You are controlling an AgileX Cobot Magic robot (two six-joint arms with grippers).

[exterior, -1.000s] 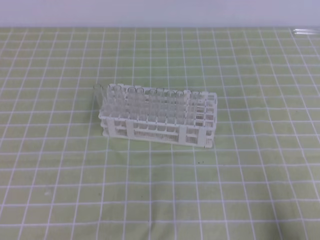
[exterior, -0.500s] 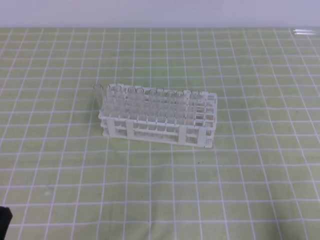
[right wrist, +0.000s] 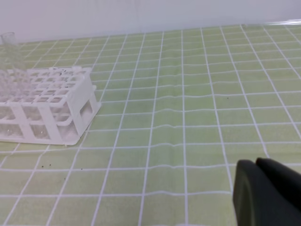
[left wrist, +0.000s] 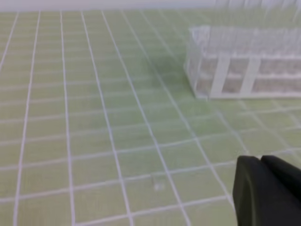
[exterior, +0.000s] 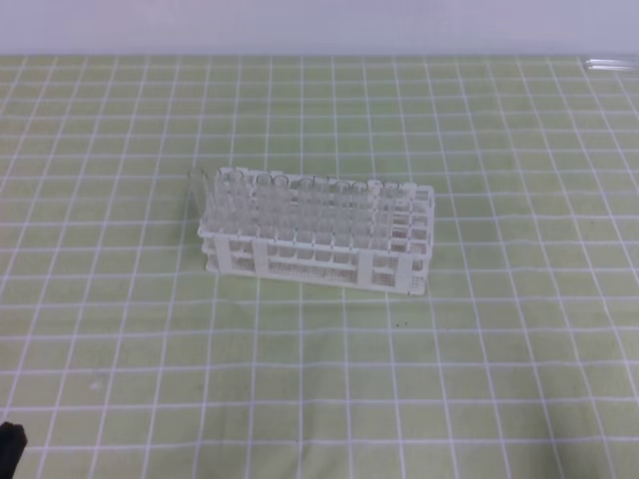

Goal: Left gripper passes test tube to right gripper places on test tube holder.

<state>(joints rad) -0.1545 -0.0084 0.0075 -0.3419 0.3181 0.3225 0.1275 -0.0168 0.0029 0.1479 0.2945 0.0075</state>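
Clear, upright test tube (exterior: 195,196) is seen at two o'clock from the nearer left gripper (exterior: 10,439), in the test tube holder (exterior: 318,261); finger state cannot be told.

Left gripper (exterior: 9,439) barely in view; right gripper (right wrist: 268,193) low.

Test tube holder (exterior: 318,239) mid-table (exterior: 479,379), tubes (exterior: 270,200) inside.

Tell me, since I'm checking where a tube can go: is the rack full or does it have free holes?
Partly full. The test tube holder carries clear tubes on its left part; its right-end holes look empty.
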